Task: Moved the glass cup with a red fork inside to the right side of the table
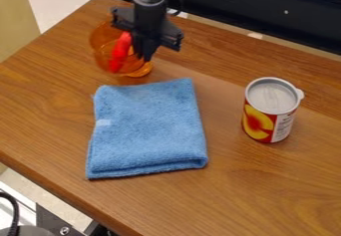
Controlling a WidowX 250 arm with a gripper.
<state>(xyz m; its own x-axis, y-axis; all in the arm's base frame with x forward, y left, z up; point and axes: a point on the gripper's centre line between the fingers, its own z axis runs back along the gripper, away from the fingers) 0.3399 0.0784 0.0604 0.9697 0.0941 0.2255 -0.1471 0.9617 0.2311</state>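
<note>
Upper left of the frame, I see the orange see-through glass cup (pixel 104 47) (red fork (pixel 120 54) inside) just picture-left of my black tool (pixel 143 57); its grip I can't tell.

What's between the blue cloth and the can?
Just a bare stretch of the wooden table, running from the blue cloth to the can. Seen in the camera view.

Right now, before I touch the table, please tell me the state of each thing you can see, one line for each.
Orange glass cup: seems tilted, rim toward the upper left
Red fork: inside the cup, leaning
Blue cloth: folded, lying flat
Food can: standing upright
</note>
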